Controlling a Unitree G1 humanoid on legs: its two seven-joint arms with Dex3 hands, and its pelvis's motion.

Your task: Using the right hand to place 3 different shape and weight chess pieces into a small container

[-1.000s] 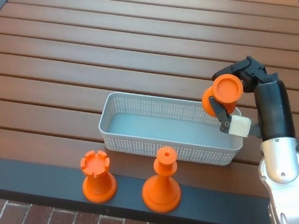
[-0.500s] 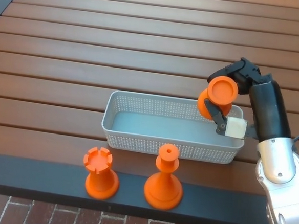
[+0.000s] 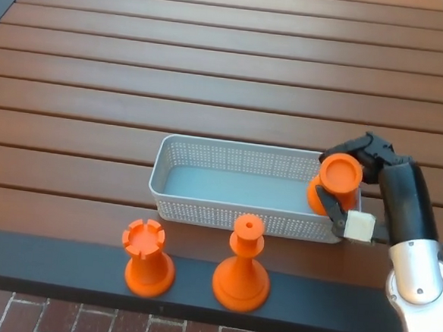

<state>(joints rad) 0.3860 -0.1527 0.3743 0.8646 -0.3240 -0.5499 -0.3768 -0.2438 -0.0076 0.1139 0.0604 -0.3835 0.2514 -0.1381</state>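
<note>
Right hand [image 3: 349, 186] grips orange piece [image 3: 334, 181] (unlabelled) over basket [image 3: 204, 203].

Long reddish-brown wooden slats [image 3: 213, 74] run side to side across the whole surface, with dark grooves between them. A flat black border strip [image 3: 62, 265] edges its near side, and red brick paving [image 3: 81, 325] lies below, evenly lit.

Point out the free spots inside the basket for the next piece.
The basket floor is bare from its left wall across the middle. The right end is crowded: the right hand holds an orange piece there.
</note>
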